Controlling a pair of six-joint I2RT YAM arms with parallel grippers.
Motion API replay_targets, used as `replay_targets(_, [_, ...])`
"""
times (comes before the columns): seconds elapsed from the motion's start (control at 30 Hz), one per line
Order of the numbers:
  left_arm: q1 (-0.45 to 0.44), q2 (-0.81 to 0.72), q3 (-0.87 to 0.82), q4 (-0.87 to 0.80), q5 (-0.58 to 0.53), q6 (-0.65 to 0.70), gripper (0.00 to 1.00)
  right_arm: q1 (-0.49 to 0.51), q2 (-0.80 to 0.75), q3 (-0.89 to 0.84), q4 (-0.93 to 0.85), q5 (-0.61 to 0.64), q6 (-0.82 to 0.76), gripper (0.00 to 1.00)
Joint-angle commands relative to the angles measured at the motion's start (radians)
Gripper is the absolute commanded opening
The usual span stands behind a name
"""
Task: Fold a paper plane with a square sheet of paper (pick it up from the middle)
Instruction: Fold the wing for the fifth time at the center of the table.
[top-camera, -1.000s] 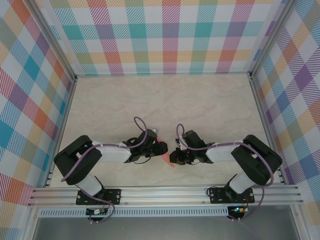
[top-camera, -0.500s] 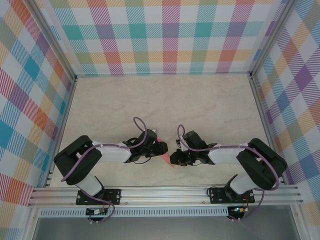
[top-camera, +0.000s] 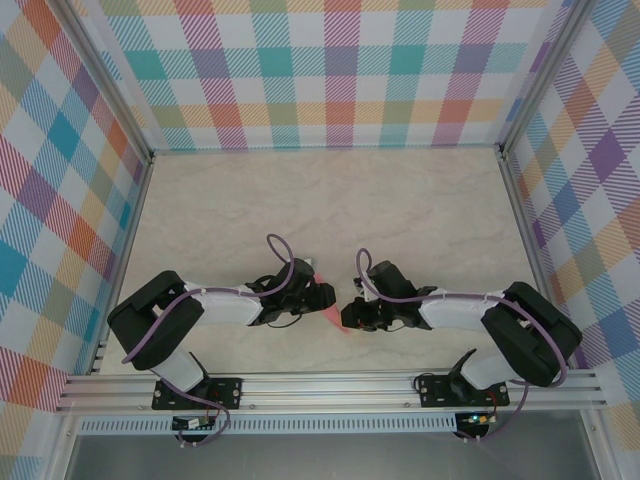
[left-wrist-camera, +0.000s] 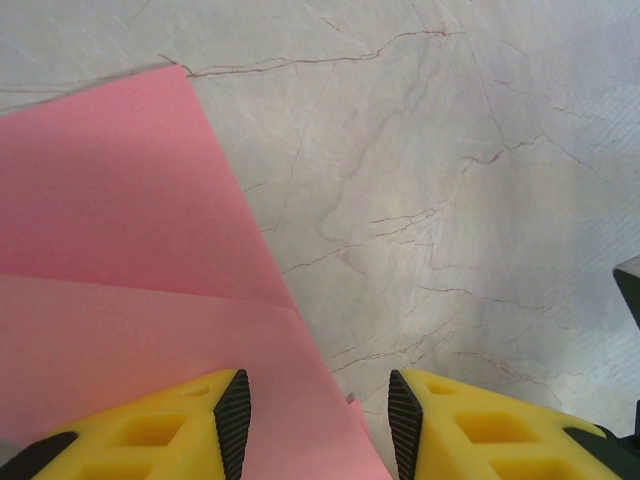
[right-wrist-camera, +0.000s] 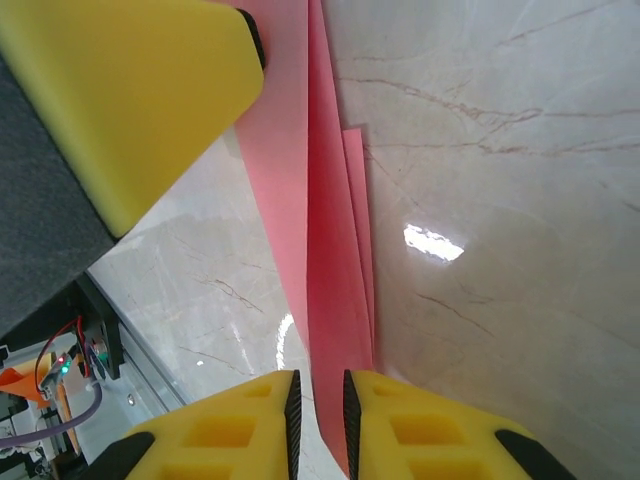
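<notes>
Step in hand, as I judge it: setting a crease in the folded square sheet of paper (right-wrist-camera: 335, 280); no plane shape yet. Right gripper (right-wrist-camera: 322, 420): jaws almost together round the paper's folded edge, layers standing edgewise in the slit. A sliver of table (top-camera: 330, 200) shows beside one pad, so I cannot tell whether it pinches. Left gripper (left-wrist-camera: 315, 428): jaws apart, table visible between the pads, the sheet coming in from 9 o'clock past one pad into the gap, one crease line showing. Top view: both grippers meet at 6 o'clock, paper between them. To do it well, one gripper should anchor the layers while the other regrips, and should slide along the fold, not across; thin paper would likely spring or skew if both let go. Toward 12 o'clock, marbled table runs to the checked walls (top-camera: 330, 70)
</notes>
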Motion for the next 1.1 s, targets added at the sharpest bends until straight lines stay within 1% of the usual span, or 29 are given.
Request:
replay_targets(0.0, [-0.001, -0.004, 0.0, -0.063, -0.024, 0.0, 0.44, 0.008, 0.021, 0.046, -0.016, 0.017, -0.023, 0.21])
replay_targets(0.07, [-0.001, -0.004, 0.003, -0.064, -0.023, 0.001, 0.44, 0.009, 0.044, 0.059, -0.002, 0.009, -0.022, 0.21])
replay_targets(0.2, [0.0, -0.004, 0.005, -0.069, -0.023, 0.002, 0.44, 0.008, 0.081, 0.063, 0.043, -0.016, -0.01, 0.13])
replay_targets(0.4, [-0.001, -0.008, 0.006, -0.076, -0.028, 0.001, 0.44, 0.014, 0.108, 0.037, 0.077, -0.055, -0.016, 0.05])
replay_targets(0.57, [-0.001, -0.015, 0.002, -0.088, -0.041, -0.003, 0.43, 0.031, 0.138, 0.022, 0.052, -0.059, -0.041, 0.05])
replay_targets(0.63, [-0.001, -0.019, 0.003, -0.099, -0.049, -0.004, 0.43, 0.033, 0.146, 0.004, 0.054, -0.039, -0.032, 0.05])
replay_targets(0.83, [-0.001, -0.02, 0.006, -0.119, -0.061, -0.013, 0.43, 0.046, 0.154, -0.029, 0.059, -0.037, -0.028, 0.08])
replay_targets(1.07, [-0.002, -0.005, 0.014, -0.131, -0.054, -0.017, 0.43, 0.052, 0.091, -0.032, 0.008, -0.017, -0.026, 0.11])
